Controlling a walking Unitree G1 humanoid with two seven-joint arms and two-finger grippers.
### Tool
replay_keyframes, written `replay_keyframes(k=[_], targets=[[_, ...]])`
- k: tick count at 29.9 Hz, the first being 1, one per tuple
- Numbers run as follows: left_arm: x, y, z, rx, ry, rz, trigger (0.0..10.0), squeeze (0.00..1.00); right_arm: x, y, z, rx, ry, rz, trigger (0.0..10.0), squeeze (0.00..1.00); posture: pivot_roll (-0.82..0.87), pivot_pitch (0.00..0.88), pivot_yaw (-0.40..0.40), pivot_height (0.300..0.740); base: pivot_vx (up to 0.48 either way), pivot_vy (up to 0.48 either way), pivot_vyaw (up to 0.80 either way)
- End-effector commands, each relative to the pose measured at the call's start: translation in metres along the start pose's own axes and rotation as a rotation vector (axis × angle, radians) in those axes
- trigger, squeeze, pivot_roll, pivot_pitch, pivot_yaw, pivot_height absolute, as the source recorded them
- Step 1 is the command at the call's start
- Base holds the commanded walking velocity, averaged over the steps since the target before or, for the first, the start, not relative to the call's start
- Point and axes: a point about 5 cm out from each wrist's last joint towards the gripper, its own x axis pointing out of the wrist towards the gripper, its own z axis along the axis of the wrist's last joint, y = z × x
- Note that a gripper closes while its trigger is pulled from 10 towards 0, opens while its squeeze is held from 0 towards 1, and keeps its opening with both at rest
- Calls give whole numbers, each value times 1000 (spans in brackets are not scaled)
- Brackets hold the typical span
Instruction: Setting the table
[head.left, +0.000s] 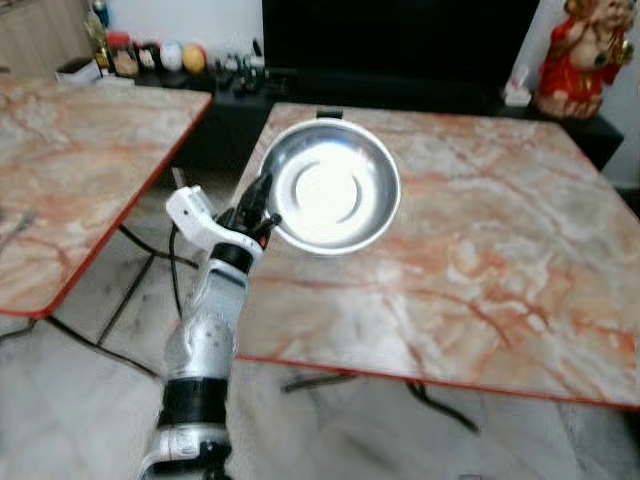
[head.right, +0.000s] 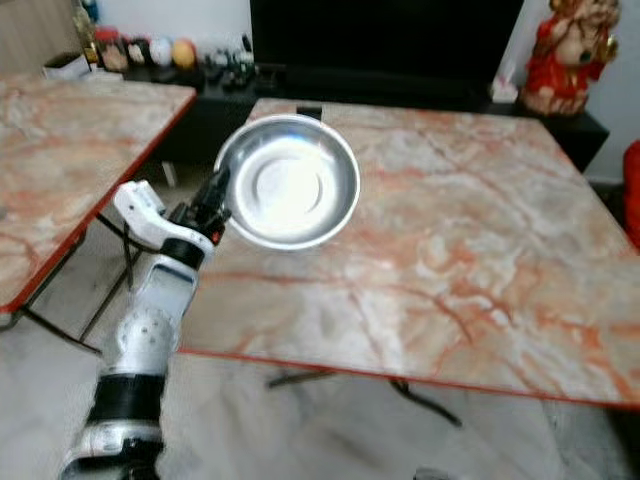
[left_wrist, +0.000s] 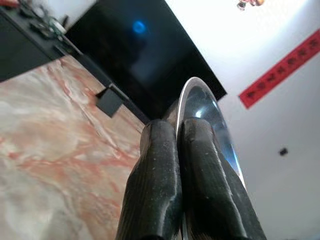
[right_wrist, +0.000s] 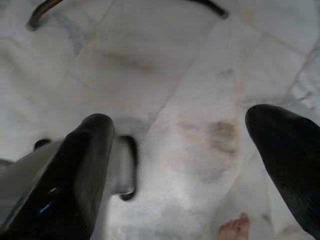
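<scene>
Left end effector (head.left: 262, 203) half-hiding bowl (head.left: 330, 185) rim

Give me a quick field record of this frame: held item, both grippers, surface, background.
held item: steel bowl, tilted, over the near-left part of the table
left gripper: shut on the bowl's rim, arm reaching up from the lower left
right gripper: open, hanging over the pale floor
surface: marble-pattern table with a red edge
second table: to the left, same pattern
background: dark TV, red figurine
</scene>
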Motion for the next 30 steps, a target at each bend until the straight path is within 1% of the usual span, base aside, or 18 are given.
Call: replay_keyframes(k=[1, 5, 10, 14, 15, 20, 24, 25, 27, 30], targets=[[3, -12, -3, 3, 8, -50, 10000, 0, -2, -7, -1, 6, 5, -24, 10000, 0, 36, 0, -29, 740, 0, -431, 0], [2, -12, -4, 15, 20, -56, 10000, 0, -2, -7, -2, 6, 4, -23, 10000, 0, 33, 0, -28, 740, 0, -431, 0], [0, -7, -2, 51, 39, -60, 10000, 0, -2, -7, -2, 7, 2, -24, 10000, 0, 33, 0, -27, 740, 0, -434, 0], [-2, 3, 10, 114, 52, -67, 10000, 0, -2, -7, -2, 3, 3, -26, 10000, 0, 39, 0, -33, 740, 0, -432, 0], [-2, 3, 10, 114, 52, -67, 10000, 0, -2, -7, -2, 3, 3, -26, 10000, 0, 39, 0, -33, 740, 0, -431, 0], [-3, 12, 20, 196, 82, -77, 10000, 0, -3, -9, -2, -2, 5, -29, 10000, 0, 42, 0, -41, 740, 0, -433, 0], [-4, 14, 22, 220, 93, -83, 10000, 0, -3, -10, -2, -2, 6, -29, 10000, 0, 44, 0, -43, 740, 0, -431, 0], [-3, 18, 24, 239, 99, -79, 10000, 0, -3, -10, -2, -3, 6, -27, 10000, 0, 44, 0, -43, 740, 0, -431, 0], [-3, 20, 25, 244, 100, -75, 10000, 0, -3, -10, -2, -3, 7, -26, 10000, 0, 44, 0, -43, 740, 0, -428, 0], [-2, 24, 27, 278, 123, -72, 10000, 0, -3, -9, -2, -4, 7, -23, 10000, 0, 45, 0, -48, 740, 0, -227, 0]])
